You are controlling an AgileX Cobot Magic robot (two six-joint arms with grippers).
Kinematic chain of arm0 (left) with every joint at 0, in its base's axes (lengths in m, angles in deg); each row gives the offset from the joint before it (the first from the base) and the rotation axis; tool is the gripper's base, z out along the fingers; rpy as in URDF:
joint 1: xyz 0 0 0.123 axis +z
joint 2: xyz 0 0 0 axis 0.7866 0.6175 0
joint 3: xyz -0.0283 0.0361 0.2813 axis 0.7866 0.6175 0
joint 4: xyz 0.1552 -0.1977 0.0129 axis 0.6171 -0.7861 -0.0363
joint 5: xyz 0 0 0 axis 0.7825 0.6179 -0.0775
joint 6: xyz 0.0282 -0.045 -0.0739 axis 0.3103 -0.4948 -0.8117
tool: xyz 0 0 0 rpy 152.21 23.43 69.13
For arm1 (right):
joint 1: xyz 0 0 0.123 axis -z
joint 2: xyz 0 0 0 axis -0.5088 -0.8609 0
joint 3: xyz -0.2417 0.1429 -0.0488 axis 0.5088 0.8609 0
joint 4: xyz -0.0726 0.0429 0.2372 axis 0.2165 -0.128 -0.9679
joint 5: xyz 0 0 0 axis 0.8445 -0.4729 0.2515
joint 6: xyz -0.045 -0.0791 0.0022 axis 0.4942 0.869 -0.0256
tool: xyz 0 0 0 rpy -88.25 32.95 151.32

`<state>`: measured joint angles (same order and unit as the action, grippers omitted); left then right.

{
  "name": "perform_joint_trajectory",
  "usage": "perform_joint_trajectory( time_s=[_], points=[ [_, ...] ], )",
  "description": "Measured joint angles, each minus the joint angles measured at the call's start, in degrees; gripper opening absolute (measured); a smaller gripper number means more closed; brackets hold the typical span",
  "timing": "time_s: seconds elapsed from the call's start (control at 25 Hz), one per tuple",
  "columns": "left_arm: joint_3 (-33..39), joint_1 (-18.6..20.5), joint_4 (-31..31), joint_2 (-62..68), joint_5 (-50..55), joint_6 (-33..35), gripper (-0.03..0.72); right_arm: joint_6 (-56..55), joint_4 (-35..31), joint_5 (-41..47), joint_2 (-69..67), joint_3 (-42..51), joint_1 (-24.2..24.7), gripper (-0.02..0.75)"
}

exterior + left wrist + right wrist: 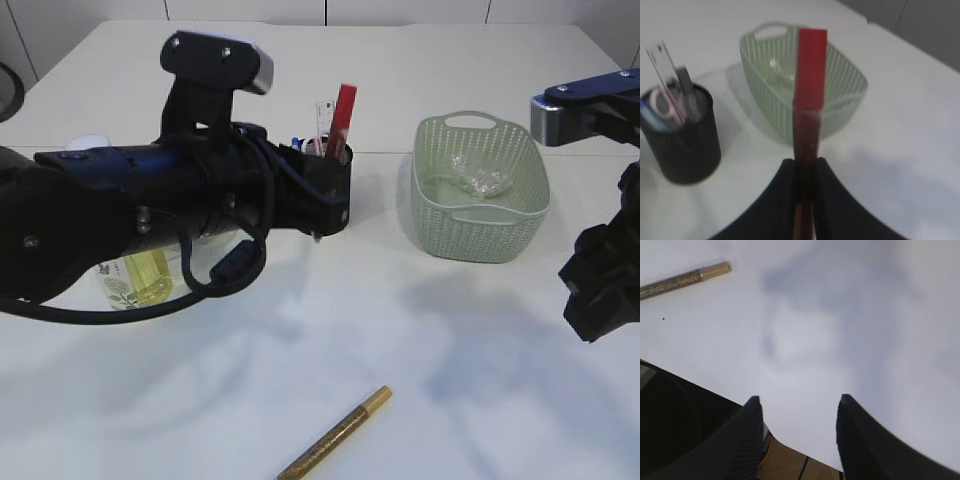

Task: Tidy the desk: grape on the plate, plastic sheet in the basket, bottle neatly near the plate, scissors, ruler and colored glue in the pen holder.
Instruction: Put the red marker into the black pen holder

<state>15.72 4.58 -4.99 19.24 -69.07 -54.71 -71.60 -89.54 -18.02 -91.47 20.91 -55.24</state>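
Observation:
My left gripper [804,162] is shut on a red colored glue stick [810,85], held upright just right of the black pen holder [685,150]. A clear ruler [662,62] and pink-handled scissors [665,105] stand in the holder. In the exterior view the red glue [343,115] rises above the left gripper [325,205], which covers most of the holder. A gold glue pen [335,435] lies on the table near the front edge. My right gripper [799,402] is open and empty above bare table. A bottle [140,280] of yellow liquid stands under the left arm. Grape and plate are hidden.
A pale green basket [480,215] sits right of the pen holder with a crumpled clear plastic sheet [478,178] inside. The right arm [600,290] hangs at the right edge. The gold glue pen [685,279] lies up and left of the right gripper.

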Motion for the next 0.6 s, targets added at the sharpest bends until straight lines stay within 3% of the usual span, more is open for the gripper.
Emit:
perform_joint_trajectory(
  time_s=[0.24,0.6],
  points=[
    [-2.0,4.5,0.1,3.7,-14.5,0.0,0.059,0.0,0.0,0.0,0.3,0.0,0.0,0.381],
    [-14.3,9.1,0.5,16.0,-18.1,0.0,0.059,0.0,0.0,0.0,0.3,0.0,0.0,0.382]
  ],
)
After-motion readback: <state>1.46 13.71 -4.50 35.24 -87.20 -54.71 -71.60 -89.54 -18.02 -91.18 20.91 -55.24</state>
